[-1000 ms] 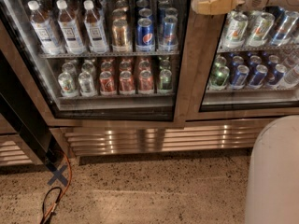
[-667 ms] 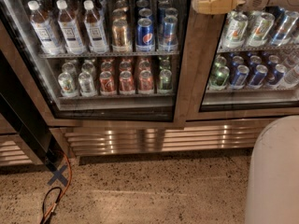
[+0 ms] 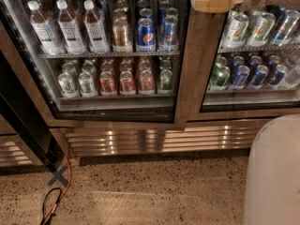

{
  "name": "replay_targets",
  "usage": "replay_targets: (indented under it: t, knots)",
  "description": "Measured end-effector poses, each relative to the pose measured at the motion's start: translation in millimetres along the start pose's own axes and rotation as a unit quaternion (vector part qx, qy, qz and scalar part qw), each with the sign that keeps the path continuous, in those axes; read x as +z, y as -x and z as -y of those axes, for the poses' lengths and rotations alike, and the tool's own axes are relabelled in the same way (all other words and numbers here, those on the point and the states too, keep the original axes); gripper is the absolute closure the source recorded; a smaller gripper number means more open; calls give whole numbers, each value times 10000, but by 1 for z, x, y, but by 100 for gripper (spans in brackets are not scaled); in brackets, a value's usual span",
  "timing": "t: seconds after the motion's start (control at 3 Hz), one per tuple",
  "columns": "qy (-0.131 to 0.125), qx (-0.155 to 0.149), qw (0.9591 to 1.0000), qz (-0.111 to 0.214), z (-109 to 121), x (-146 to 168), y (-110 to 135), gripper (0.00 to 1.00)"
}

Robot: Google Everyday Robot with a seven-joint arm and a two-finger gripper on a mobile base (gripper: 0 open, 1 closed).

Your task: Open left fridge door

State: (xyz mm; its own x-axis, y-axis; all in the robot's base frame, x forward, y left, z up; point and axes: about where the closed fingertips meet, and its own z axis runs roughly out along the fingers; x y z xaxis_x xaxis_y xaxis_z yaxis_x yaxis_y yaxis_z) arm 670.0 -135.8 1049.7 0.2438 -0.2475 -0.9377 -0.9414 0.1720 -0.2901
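The left fridge door (image 3: 185,78) is a glass pane in a wide brushed bronze-steel frame. Behind it stand bottles and cans on three shelves. My gripper (image 3: 206,3), with tan fingers, is at the top right of the view. It points left, over the upper part of the door's right-hand frame stile. I cannot see whether it touches the frame. The right door (image 3: 253,109) fronts mostly cans.
A ribbed steel grille (image 3: 159,142) runs below the doors. A black slanted panel (image 3: 23,121) stands at the left. An orange cable (image 3: 68,184) and a blue tape cross (image 3: 58,176) lie on the speckled floor. My white body (image 3: 274,172) fills the lower right.
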Motion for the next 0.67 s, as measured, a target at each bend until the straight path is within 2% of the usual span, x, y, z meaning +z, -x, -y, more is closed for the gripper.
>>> replay_targets:
  t: [0.67]
  knots:
    - [-25, 100, 9999, -35, -8, -6, 1, 60]
